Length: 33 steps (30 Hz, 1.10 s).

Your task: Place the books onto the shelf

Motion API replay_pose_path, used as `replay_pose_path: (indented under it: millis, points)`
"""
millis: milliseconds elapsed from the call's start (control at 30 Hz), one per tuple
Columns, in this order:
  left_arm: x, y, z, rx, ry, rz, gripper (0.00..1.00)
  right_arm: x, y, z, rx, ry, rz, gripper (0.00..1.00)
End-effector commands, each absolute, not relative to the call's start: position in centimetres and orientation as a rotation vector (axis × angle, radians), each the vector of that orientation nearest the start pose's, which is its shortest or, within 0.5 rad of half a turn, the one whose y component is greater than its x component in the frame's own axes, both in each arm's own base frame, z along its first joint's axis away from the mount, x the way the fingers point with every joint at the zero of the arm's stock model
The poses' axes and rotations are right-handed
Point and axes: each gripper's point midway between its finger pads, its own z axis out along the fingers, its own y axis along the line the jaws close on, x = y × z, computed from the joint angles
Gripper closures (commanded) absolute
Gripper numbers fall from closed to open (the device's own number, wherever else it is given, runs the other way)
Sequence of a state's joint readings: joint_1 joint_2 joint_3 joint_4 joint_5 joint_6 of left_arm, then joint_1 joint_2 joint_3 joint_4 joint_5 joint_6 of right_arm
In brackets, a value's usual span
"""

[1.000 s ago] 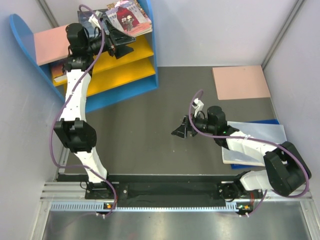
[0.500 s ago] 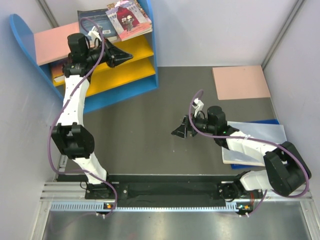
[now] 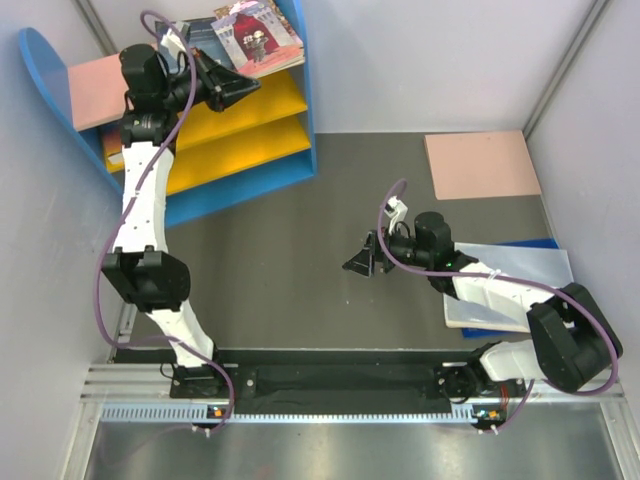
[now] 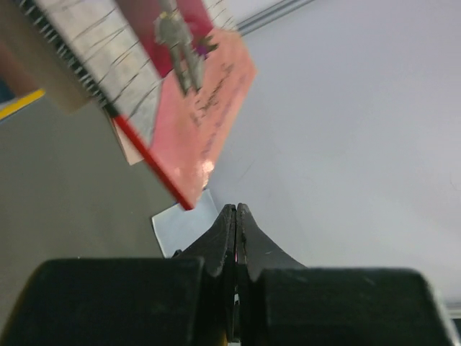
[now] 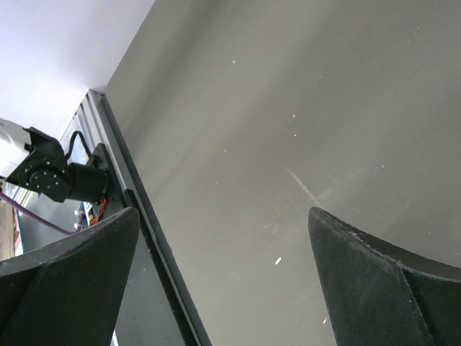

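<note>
Books atop shelf, far left; pad right; board in front of pad.

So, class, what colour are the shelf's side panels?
Blue. The side panels show best in the top external view.

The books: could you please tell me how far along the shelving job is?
Done: a red-white paperback and a dark paperback lie atop the blue-sided, pink-topped shelf. In hand: nothing; the left gripper is shut empty, the right gripper open. Left: no paperbacks show on the grey table; the rest are unseen.
</note>
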<state>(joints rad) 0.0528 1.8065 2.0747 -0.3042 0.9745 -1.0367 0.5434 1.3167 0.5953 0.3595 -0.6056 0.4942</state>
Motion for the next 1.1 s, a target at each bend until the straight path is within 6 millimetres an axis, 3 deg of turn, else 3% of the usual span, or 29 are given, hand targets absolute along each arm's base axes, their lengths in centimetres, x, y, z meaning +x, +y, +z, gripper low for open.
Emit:
replay_pose_path:
  millis: [0, 167, 333, 733, 867, 967, 1067]
  points:
    - [46.2, -14.0, 49.9, -0.105, 1.719, -1.505, 1.0, 24.3, 29.1, 15.5, -0.528, 1.963, 1.269, 0.0]
    - [48.2, -13.8, 49.2, -0.132, 1.723, -1.515, 1.0, 24.3, 29.0, 15.5, -0.53, 1.962, 1.266, 0.0]
    - [48.9, -13.8, 49.6, -0.125, 1.691, -1.535, 1.0, 24.2, 28.9, 15.5, -0.532, 1.964, 1.262, 0.0]
    - [45.7, -14.0, 54.4, -0.002, 1.561, -1.519, 1.0, 24.1, 29.0, 15.2, -0.531, 1.97, 1.266, 0.0]
    - [43.4, -14.1, 57.1, 0.057, 1.49, -1.51, 1.0, 24.1, 29.0, 15.0, -0.529, 1.975, 1.267, 0.0]
    - [42.3, -14.2, 57.7, 0.086, 1.484, -1.491, 1.0, 24.2, 29.1, 15.0, -0.528, 1.975, 1.269, 0.0]
    - [41.9, -14.4, 56.7, 0.072, 1.537, -1.459, 1.0, 24.2, 29.1, 14.9, -0.53, 1.979, 1.274, 0.0]
